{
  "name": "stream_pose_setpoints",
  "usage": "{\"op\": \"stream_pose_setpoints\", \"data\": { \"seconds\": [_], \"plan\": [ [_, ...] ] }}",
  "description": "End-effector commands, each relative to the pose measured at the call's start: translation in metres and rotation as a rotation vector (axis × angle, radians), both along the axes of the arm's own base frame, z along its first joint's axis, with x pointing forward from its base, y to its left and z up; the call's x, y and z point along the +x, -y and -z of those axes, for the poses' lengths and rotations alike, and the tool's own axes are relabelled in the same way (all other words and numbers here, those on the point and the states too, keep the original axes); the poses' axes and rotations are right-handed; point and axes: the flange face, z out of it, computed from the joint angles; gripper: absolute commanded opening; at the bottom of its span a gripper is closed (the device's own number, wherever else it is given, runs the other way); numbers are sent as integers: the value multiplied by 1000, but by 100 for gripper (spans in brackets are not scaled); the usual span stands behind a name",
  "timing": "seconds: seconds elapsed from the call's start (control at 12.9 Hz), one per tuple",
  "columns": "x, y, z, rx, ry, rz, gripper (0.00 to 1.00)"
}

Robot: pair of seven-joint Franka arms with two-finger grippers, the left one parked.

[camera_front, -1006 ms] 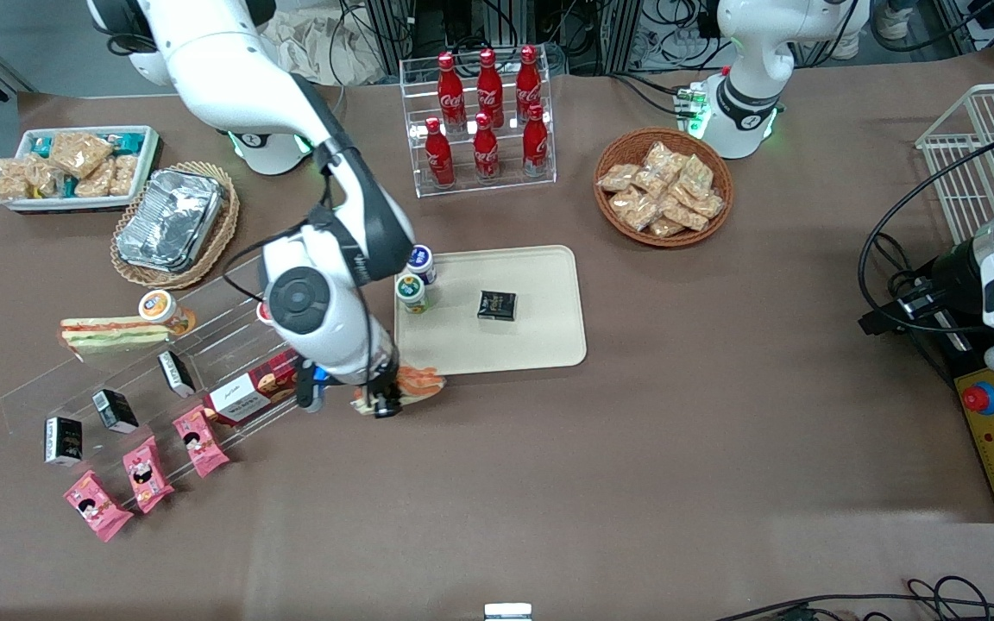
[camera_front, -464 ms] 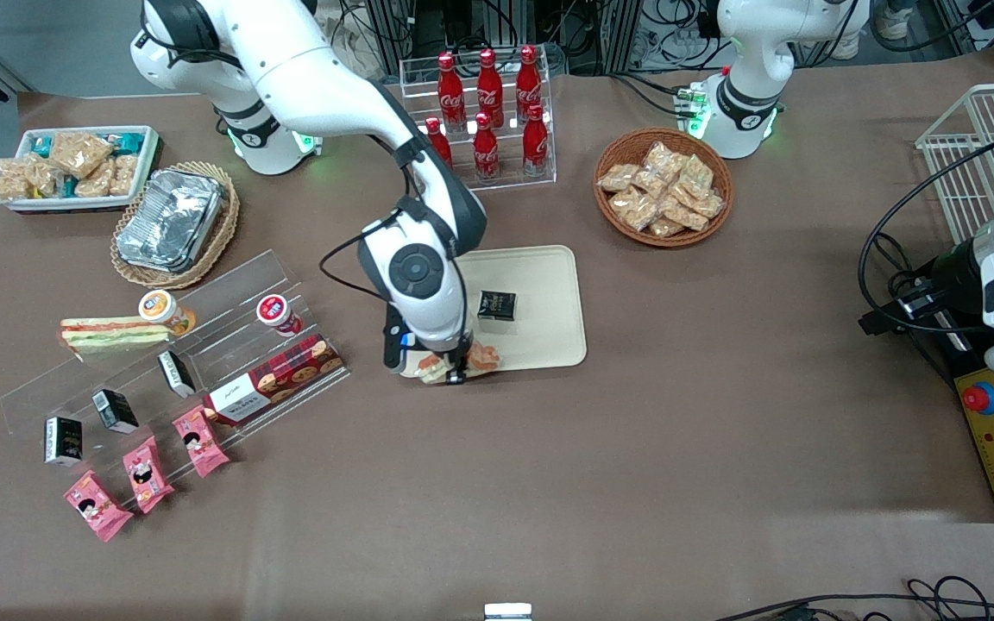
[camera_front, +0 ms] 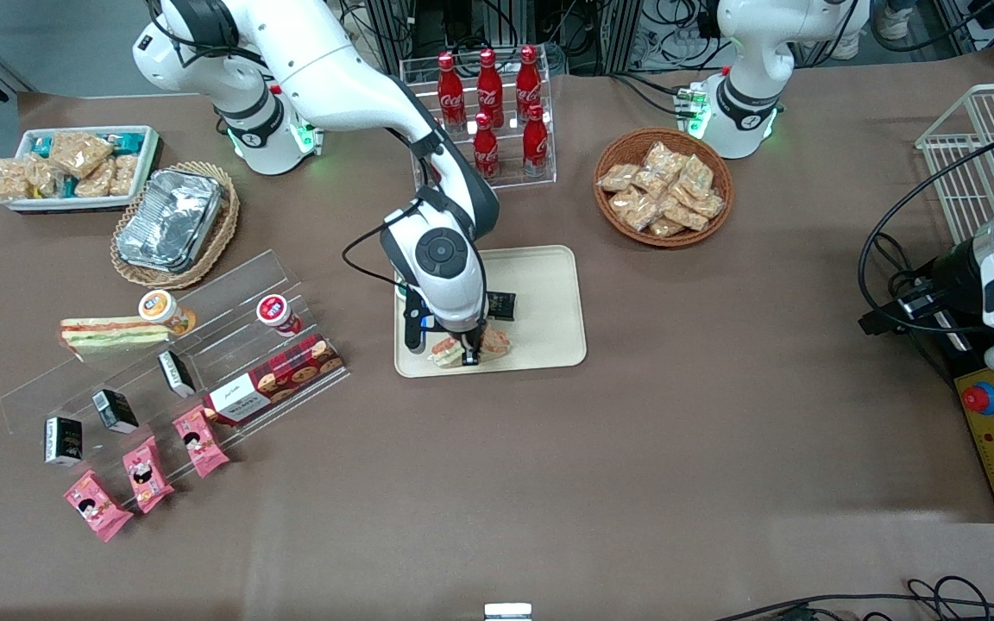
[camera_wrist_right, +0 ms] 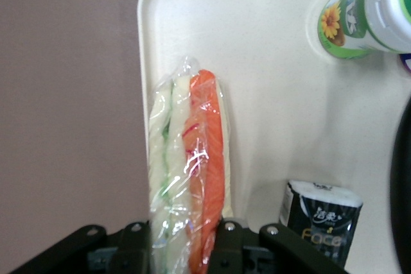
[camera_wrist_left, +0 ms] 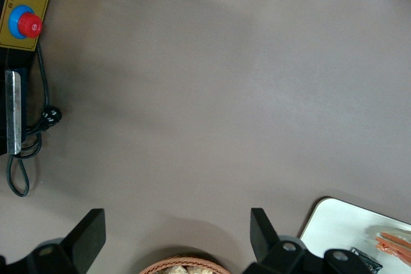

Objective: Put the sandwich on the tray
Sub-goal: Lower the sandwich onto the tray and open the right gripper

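My right gripper is shut on the clear-wrapped sandwich with orange filling and white bread. It holds it over the cream-beige tray, at the tray's edge nearest the front camera. In the right wrist view the sandwich stands on edge between my fingers, just inside the tray's rim; I cannot tell if it touches the tray. The tray's corner also shows in the left wrist view.
On the tray are a small black packet and a green-labelled bottle. A flatter sandwich, cups and packets sit on an acrylic stand toward the working arm's end. Cola bottles and a snack basket stand farther back.
My gripper has carried the sandwich from above the table beside the acrylic stand, sideways and away from the front camera, to over the tray's near edge.
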Motion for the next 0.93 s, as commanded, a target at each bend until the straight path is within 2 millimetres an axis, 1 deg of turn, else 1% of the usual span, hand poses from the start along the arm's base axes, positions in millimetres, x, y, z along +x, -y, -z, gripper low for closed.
{"op": "stream_pose_setpoints", "data": {
  "seconds": [0.0,0.08,0.15,0.23,0.31,0.39,0.46,0.54,0.77,0.85],
  "plan": [
    [1,1,-7,17,18,10,0],
    [2,-1,-11,23,24,8,0],
    [3,-2,-14,28,30,7,18],
    [4,-5,-18,34,36,3,26],
    [3,-7,-18,32,42,-6,29],
    [-2,-13,-16,12,59,-39,60],
    [-9,-21,-16,-16,78,-84,99],
    [-13,-25,-16,-27,84,-102,100],
    [-18,-28,-13,-31,79,-107,100],
    [-24,-34,-13,-30,79,-118,100]
  ]
}}
